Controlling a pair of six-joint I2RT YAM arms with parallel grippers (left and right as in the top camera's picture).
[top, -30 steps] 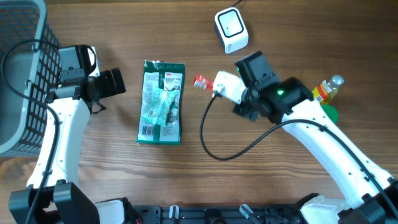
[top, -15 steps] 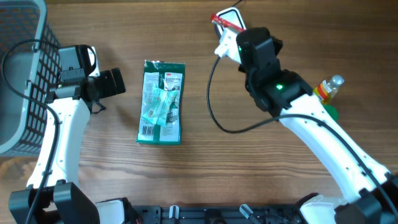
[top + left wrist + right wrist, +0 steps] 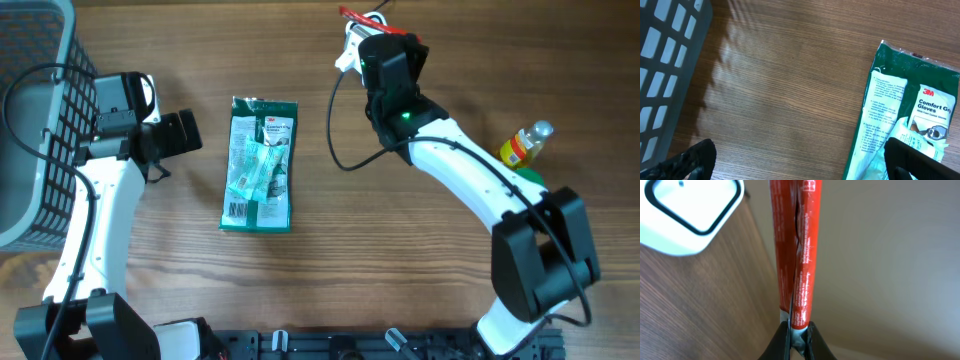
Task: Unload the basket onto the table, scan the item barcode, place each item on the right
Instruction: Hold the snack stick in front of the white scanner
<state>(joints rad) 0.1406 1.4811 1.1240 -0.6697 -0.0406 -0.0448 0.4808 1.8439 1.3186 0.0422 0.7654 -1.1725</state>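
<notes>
— Right gripper (image 3: 796, 330), clenched on the bottom edge of a thin red packet (image 3: 795, 250), which sticks straight out from the jaws at the far edge of the table (image 3: 400, 250). Which step is this?
— Presenting the packet, I'd say. From above, largest first: a grey basket (image 3: 30, 60) far left, then the left gripper (image 3: 800, 162), spread wide and empty, near a green glove pack (image 3: 260, 165) lying flat.
— And the scanner (image 3: 690, 205)?
— Small and white. From overhead the right gripper nearly covers it. The right wrist camera shows it just left of the packet, which is seen edge-on.
— Next?
— Probably turning a printed face toward the scanner. The packet's barcode shows in neither view.
</notes>
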